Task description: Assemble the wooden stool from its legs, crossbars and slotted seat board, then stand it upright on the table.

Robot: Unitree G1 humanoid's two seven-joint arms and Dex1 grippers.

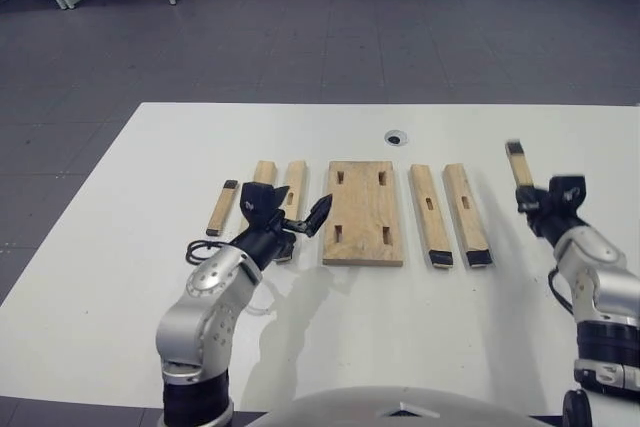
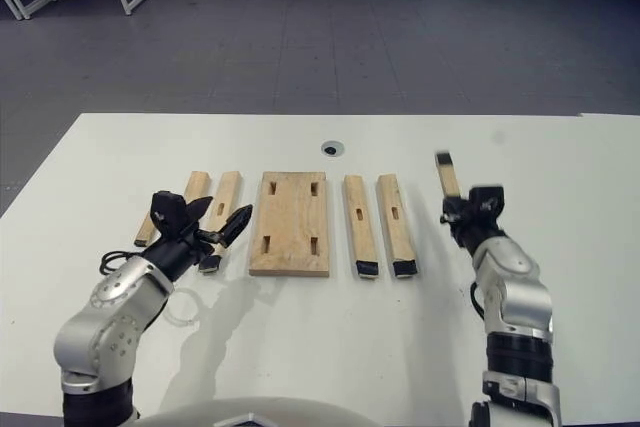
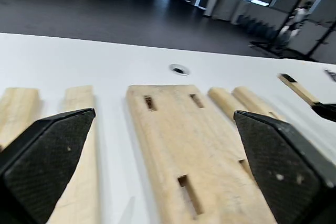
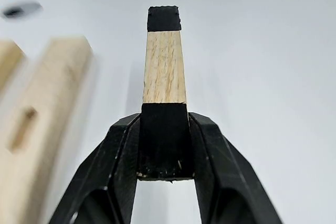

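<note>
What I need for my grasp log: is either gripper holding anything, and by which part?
The right gripper is shut on a black-tipped crossbar, gripping one black end. The left gripper is open, holding nothing.

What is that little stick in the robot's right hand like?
It is a short, flat bar of pale wood with a black cap at each end. The right gripper is shut on the near cap, and the bar points away from the robot over the white table. It is held clear of the table.
</note>
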